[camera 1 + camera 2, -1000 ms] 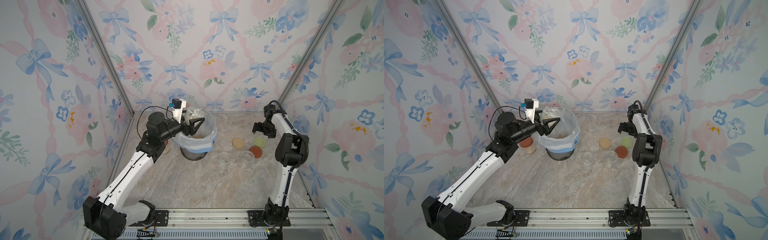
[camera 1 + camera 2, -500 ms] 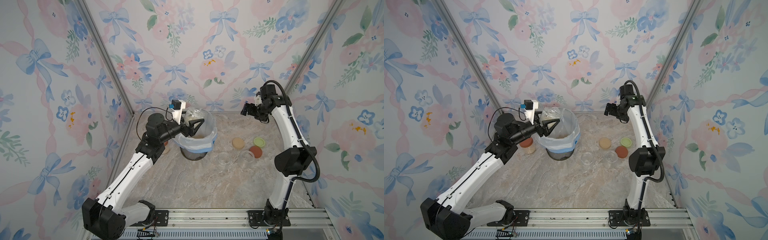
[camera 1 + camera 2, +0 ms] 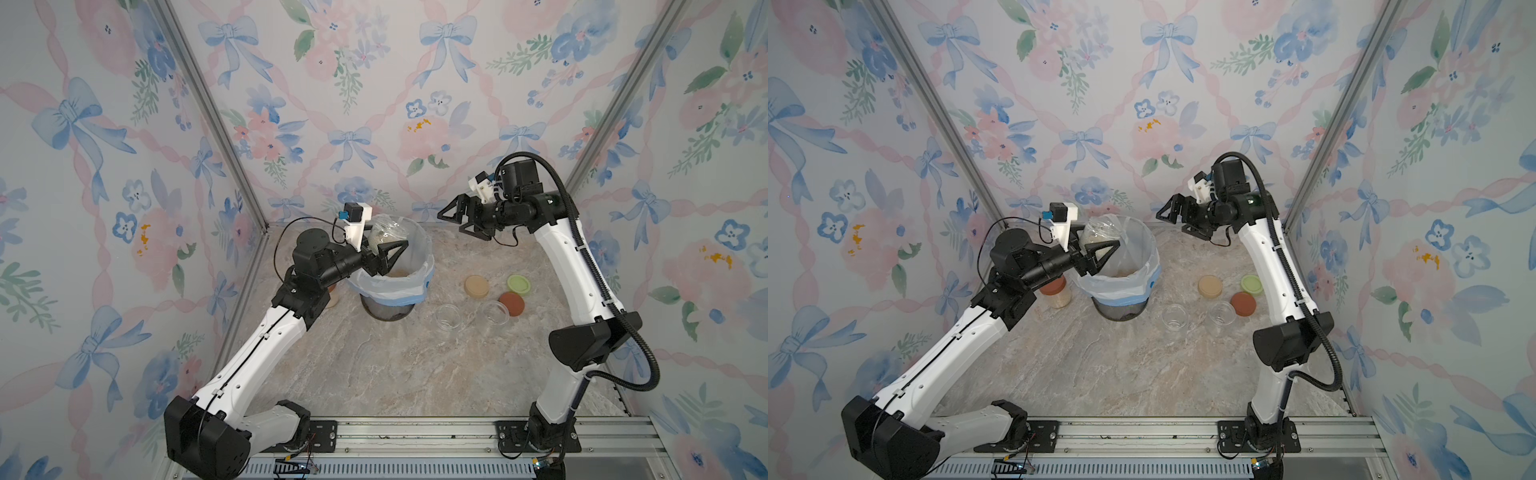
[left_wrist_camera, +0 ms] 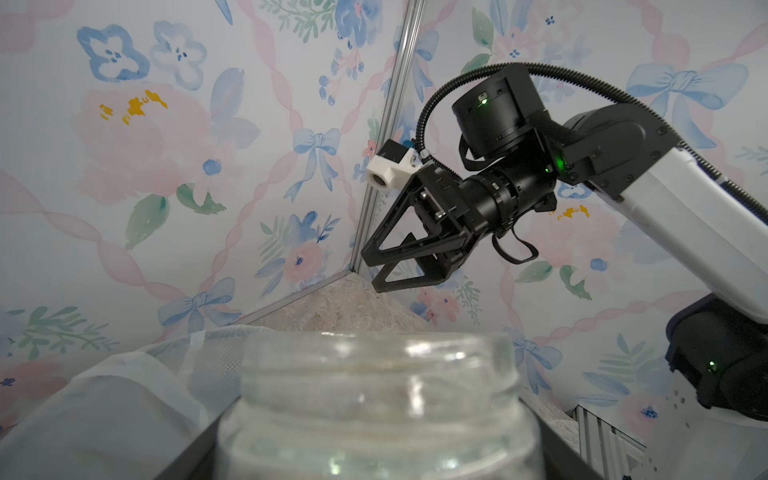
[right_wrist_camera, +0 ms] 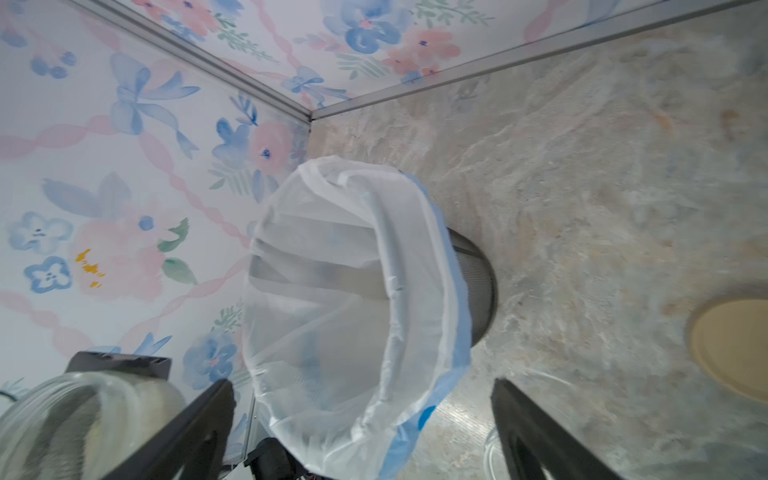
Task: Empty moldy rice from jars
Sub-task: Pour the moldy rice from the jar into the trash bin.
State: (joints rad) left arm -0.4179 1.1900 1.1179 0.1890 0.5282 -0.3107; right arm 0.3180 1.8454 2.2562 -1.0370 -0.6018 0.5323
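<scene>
Floral wallpaper (image 3: 374, 104) with blue bows and pink blooms closed in three sides of a marbled tabletop (image 3: 395, 365). Left of centre towards the far wall stood a dark mesh bin (image 3: 386, 309) with a white liner (image 3: 415, 266) folded over its rim. The left gripper (image 3: 397, 243) reached over the bin's far-left rim, clamped on a lidless glass jar (image 3: 384, 235) held tilted above the opening, pale moldy rice (image 3: 1096, 241) packed inside it. The right gripper (image 3: 451, 222) hung in the air to the right of the bin, near the far wall, its jaws wide apart and holding nothing. Two empty jars (image 3: 449, 318) stood side by side on the table right of the bin. Just beyond them lay three loose lids: a beige lid (image 3: 477, 286), a pale green lid (image 3: 518, 284) and a rust-red lid (image 3: 512, 303). A fourth jar (image 3: 1054, 291), capped in rust-red and holding rice, stood left of the bin, partly hidden by the left arm. A tan patch of rice (image 3: 401, 272) showed inside the liner.
</scene>
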